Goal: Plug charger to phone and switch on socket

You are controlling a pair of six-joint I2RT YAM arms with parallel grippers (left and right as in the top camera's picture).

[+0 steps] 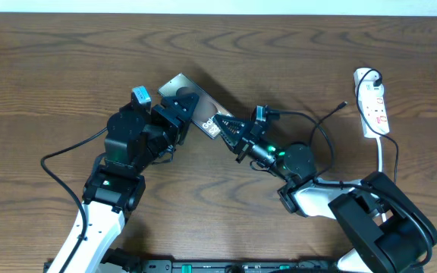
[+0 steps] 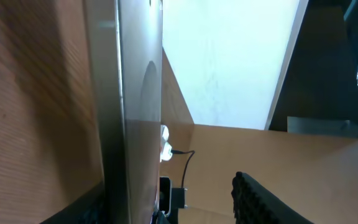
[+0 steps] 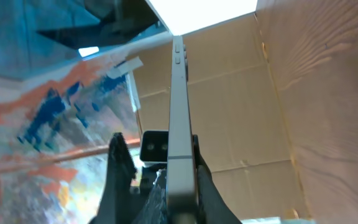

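Observation:
The phone [image 1: 202, 112] is a pale slab with white lettering, lying slantwise at the table's middle and raised a little off the wood. My right gripper [image 1: 224, 127] is shut on its lettered end; the right wrist view shows the phone's thin edge [image 3: 180, 112] pinched between the fingers [image 3: 166, 155]. My left gripper [image 1: 182, 102] straddles the other end, open. In the left wrist view the phone [image 2: 126, 112] lies against one finger and the ribbed finger [image 2: 263, 199] stands apart. The white socket [image 1: 373, 102] lies at the far right with a black plug [image 1: 372, 76] in it. The charger cable [image 1: 325, 120] trails loose on the table.
Both arm bases stand at the table's near edge, the right one [image 1: 378, 220] under the socket's white cord [image 1: 381, 152]. The left arm's thick black cable [image 1: 59, 163] loops on the wood at the left. Bare wood runs along the far side.

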